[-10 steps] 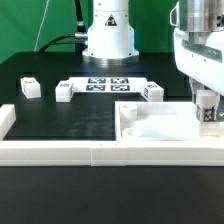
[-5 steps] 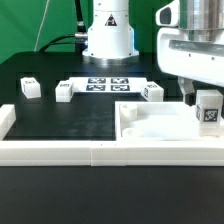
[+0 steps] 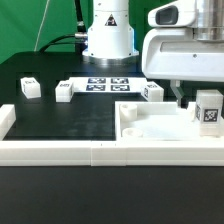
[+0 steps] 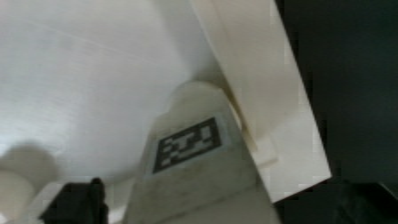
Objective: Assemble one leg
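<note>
A leg (image 3: pixel 208 110), a small white block with a black-and-white tag, stands upright on the right end of the large white body (image 3: pixel 150 128) with round recesses. My gripper (image 3: pixel 200 97) hangs over it, open, jaws either side of the leg. One dark finger (image 3: pixel 180 98) shows to the leg's left with a gap between them; the other is out of frame. In the wrist view the tagged leg (image 4: pixel 196 150) fills the space between the fingers of my gripper (image 4: pixel 214 205), and the dark finger (image 4: pixel 80 200) stands apart from it.
Three more tagged legs lie on the black table: one at the exterior view's far left (image 3: pixel 30 88), one beside it (image 3: pixel 64 90), one by the body's far edge (image 3: pixel 153 92). The marker board (image 3: pixel 108 84) lies before the robot base. A white rail (image 3: pixel 60 150) runs along the front.
The visible finger has shifted to the exterior view's left, away from the leg, and the hand has spread leftward in view. The leg has stayed in place on the body.
</note>
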Available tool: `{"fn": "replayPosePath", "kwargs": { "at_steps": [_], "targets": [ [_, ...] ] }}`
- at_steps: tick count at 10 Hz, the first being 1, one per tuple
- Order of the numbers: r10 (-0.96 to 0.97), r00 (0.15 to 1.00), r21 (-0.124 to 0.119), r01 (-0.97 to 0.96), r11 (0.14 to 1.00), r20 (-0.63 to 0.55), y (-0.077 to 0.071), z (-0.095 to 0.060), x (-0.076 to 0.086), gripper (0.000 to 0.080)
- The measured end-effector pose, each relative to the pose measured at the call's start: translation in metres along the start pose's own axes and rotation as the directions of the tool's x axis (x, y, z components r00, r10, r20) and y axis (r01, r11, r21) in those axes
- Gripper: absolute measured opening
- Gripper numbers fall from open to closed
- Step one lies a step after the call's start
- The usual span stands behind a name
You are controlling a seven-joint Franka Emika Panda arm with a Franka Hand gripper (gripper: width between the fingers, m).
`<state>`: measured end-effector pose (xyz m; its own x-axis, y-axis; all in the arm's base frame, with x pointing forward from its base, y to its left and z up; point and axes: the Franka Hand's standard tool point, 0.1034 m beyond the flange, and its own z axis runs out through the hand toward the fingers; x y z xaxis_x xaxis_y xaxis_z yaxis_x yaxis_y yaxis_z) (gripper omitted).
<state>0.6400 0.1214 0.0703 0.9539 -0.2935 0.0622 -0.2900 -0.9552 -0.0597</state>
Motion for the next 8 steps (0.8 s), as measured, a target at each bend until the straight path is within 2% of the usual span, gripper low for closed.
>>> {"fn": "replayPosePath", "kwargs": {
  "at_steps": [2, 3, 5, 6, 7, 8],
  "targets": [
    [-0.221, 0.975, -0.021, 0.221, 0.975, -0.009, 0.0008, -0.0020, 0.0018, 0.0649],
    [-0.227, 0.974, -0.019, 0.227, 0.974, -0.008, 0.0020, -0.0019, 0.0023, 0.0649],
    [-0.226, 0.974, -0.020, 0.226, 0.974, -0.008, 0.0021, -0.0013, 0.0021, 0.0393],
    [-0.226, 0.974, -0.020, 0.226, 0.974, -0.008, 0.0022, -0.0013, 0.0021, 0.0393],
    [-0.226, 0.974, -0.020, 0.225, 0.974, -0.007, 0.0024, -0.0010, 0.0020, 0.0291],
    [-0.226, 0.974, -0.020, 0.226, 0.974, -0.007, 0.0024, -0.0009, 0.0020, 0.0291]
  ]
}}
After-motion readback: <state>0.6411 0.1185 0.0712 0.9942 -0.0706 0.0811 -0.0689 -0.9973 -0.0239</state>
